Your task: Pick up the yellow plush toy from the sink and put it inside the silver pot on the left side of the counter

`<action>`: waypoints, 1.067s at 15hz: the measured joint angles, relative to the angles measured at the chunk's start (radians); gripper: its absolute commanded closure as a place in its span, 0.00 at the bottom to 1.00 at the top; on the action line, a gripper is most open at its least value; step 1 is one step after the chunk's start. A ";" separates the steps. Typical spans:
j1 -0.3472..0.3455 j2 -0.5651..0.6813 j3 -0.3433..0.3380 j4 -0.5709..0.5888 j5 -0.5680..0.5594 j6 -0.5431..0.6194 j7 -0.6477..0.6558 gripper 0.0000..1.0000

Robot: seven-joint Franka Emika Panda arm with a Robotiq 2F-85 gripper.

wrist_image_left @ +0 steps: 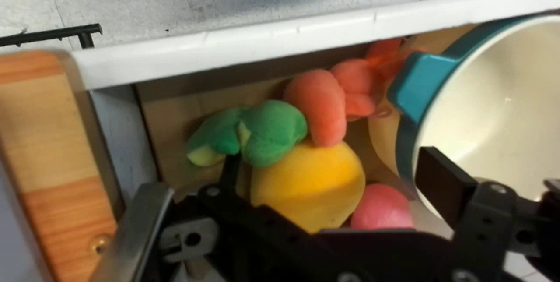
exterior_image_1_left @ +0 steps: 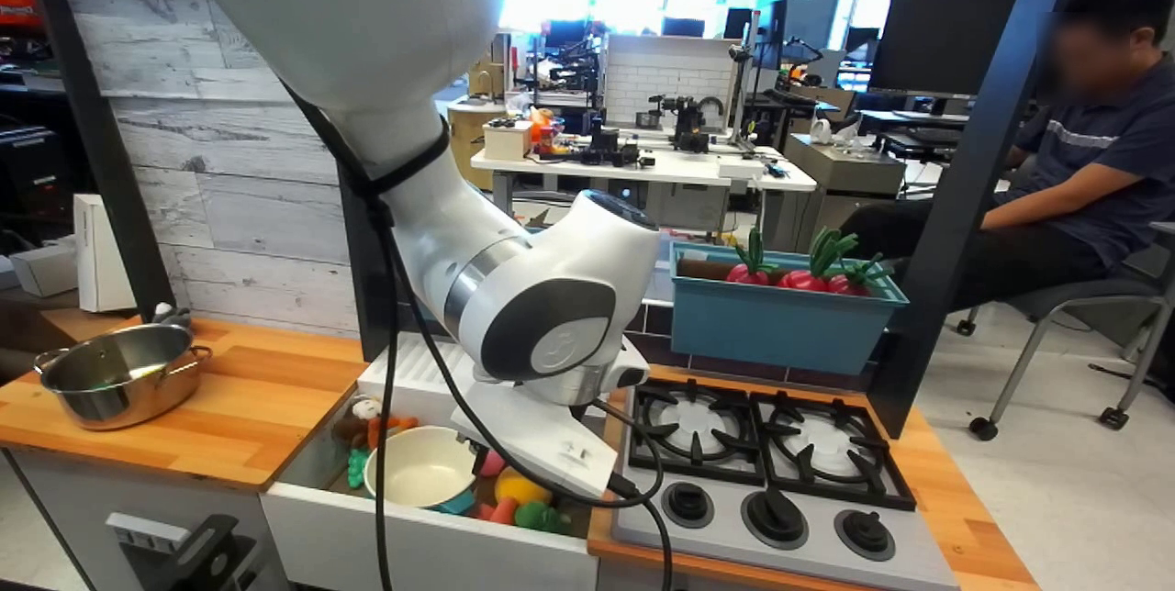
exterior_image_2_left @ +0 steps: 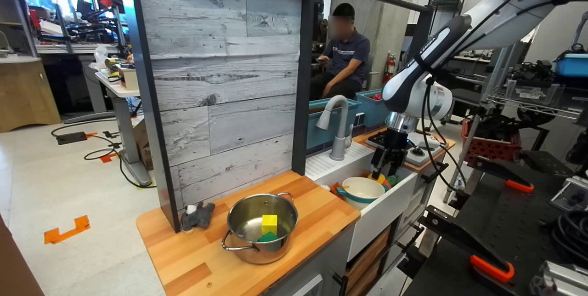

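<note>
The yellow plush toy (wrist_image_left: 310,181) lies in the sink (exterior_image_1_left: 422,547) among other soft toys. It also shows in both exterior views (exterior_image_1_left: 520,486) (exterior_image_2_left: 377,178), partly covered. My gripper (wrist_image_left: 334,176) is open, with its fingers spread on both sides of the yellow toy and a pink ball; nothing is held. In an exterior view the gripper (exterior_image_2_left: 387,166) points down over the sink, just above the toy. The silver pot (exterior_image_2_left: 262,252) stands on the wooden counter (exterior_image_2_left: 317,213), with a yellow block and a green piece inside. The pot (exterior_image_1_left: 124,400) is at the far left in an exterior view.
A cream pot with teal handles (wrist_image_left: 420,87) sits in the sink beside my right finger. A green toy (wrist_image_left: 273,131), a coral toy (wrist_image_left: 319,102) and the pink ball (wrist_image_left: 380,209) touch or crowd the yellow toy. The faucet (exterior_image_2_left: 340,121) rises behind the sink. A stovetop (exterior_image_1_left: 780,481) adjoins it.
</note>
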 measured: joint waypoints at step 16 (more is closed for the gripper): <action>-0.007 0.097 0.036 0.108 0.013 0.124 0.046 0.81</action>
